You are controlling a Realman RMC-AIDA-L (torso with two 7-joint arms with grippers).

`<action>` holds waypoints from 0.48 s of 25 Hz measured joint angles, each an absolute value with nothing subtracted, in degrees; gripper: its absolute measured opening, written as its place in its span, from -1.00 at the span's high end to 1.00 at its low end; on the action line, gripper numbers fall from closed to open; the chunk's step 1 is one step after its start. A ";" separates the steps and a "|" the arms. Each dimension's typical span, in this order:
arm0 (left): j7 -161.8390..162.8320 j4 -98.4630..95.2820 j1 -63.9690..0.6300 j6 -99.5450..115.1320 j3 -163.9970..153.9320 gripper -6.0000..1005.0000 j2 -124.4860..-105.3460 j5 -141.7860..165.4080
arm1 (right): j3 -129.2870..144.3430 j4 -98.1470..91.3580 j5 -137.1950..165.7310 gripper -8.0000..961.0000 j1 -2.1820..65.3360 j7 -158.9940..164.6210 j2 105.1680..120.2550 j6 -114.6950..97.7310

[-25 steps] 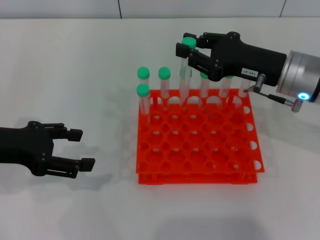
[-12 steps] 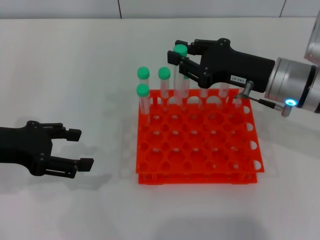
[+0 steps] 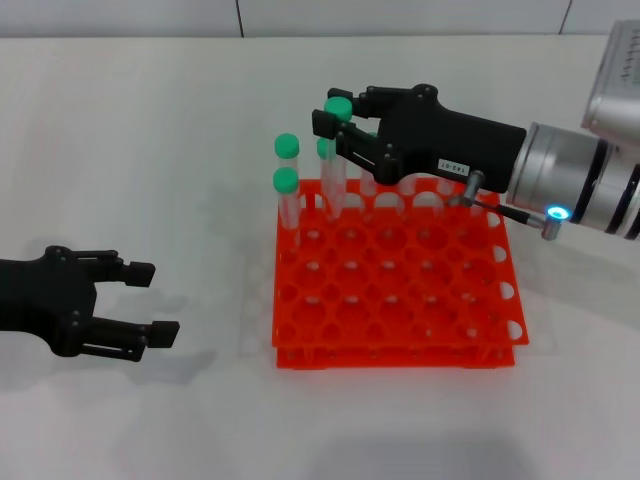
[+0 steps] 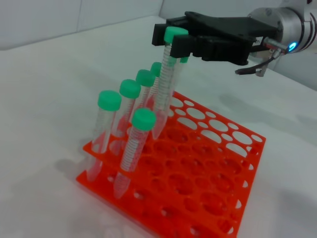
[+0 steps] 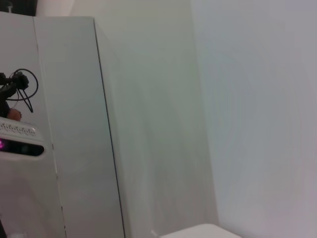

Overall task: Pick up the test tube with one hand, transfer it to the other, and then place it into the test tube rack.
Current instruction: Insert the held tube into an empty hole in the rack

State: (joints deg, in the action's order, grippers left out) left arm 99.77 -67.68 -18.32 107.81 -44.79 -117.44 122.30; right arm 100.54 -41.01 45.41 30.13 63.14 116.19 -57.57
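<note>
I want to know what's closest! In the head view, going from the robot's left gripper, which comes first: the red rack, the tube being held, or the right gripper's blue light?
1. test tube rack, on the table beside the left gripper.
2. test tube, held over the rack's far edge.
3. blue light, far right, on the right arm.

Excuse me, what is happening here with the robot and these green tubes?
The right gripper holds one green-capped test tube near its cap, above the far rows of the orange rack. The tube hangs nearly upright, its tip close to the rack's holes but not seated. Several other tubes already stand in the rack. The left gripper is open and idle over the table, apart from the rack.
</note>
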 joint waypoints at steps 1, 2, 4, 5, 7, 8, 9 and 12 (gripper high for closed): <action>99.77 -67.68 -18.28 107.87 -44.80 -0.76 -117.42 122.31 | 100.78 -40.88 45.22 0.37 30.29 62.94 116.19 -57.26; 99.76 -67.68 -18.25 107.89 -44.80 -0.76 -117.37 122.33 | 101.08 -40.72 44.93 0.37 30.41 62.74 116.19 -57.06; 99.76 -67.68 -18.18 107.91 -44.77 -0.76 -117.26 122.35 | 101.72 -40.55 44.31 0.37 30.50 62.36 116.19 -56.68; 99.75 -67.68 -18.13 107.91 -44.74 -0.76 -117.21 122.35 | 102.03 -40.49 43.92 0.37 30.51 62.05 116.19 -56.47; 99.75 -67.68 -18.05 107.92 -44.70 -0.76 -117.13 122.35 | 102.57 -40.41 43.44 0.37 30.54 61.58 116.19 -55.96; 99.76 -67.68 -18.04 107.93 -44.68 -0.76 -117.10 122.35 | 102.93 -40.32 43.13 0.37 30.59 61.35 116.19 -55.67; 99.75 -67.68 -18.04 107.93 -44.66 -0.76 -117.05 122.35 | 103.23 -40.24 42.88 0.37 30.70 61.20 116.19 -55.47; 99.75 -67.70 -18.02 107.93 -44.66 -0.76 -116.94 122.35 | 103.71 -39.94 42.19 0.37 31.00 60.63 116.19 -54.95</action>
